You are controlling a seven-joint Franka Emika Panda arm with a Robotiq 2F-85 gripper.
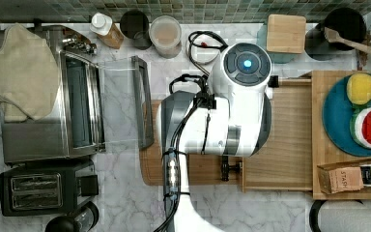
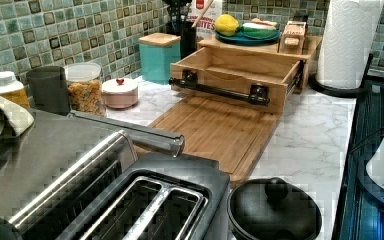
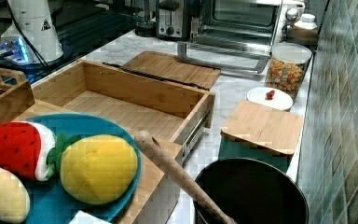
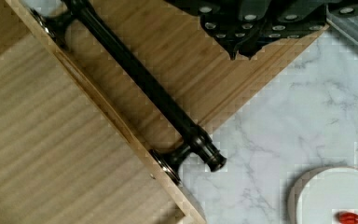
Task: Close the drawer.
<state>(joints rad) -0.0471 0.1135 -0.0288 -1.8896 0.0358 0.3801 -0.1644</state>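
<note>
Hovering above the cutting board (image 4: 200,74), end effector (image 4: 242,49) looks clenched and empty, just off the black handle (image 4: 140,84). Drawer (image 2: 240,70) stands pulled out from its stand (image 2: 310,50). Best to press squarely on the handle's middle, pushing straight in so the drawer doesn't skew.

drawer (image 2: 240,67): light bamboo, fine grain
handle (image 4: 142,84): black
counter (image 2: 315,130): white, grey-veined marble
plate (image 1: 335,118): teal
wall tiles (image 2: 55,35): green mosaic
canister (image 2: 157,60): teal, bamboo lid
</note>
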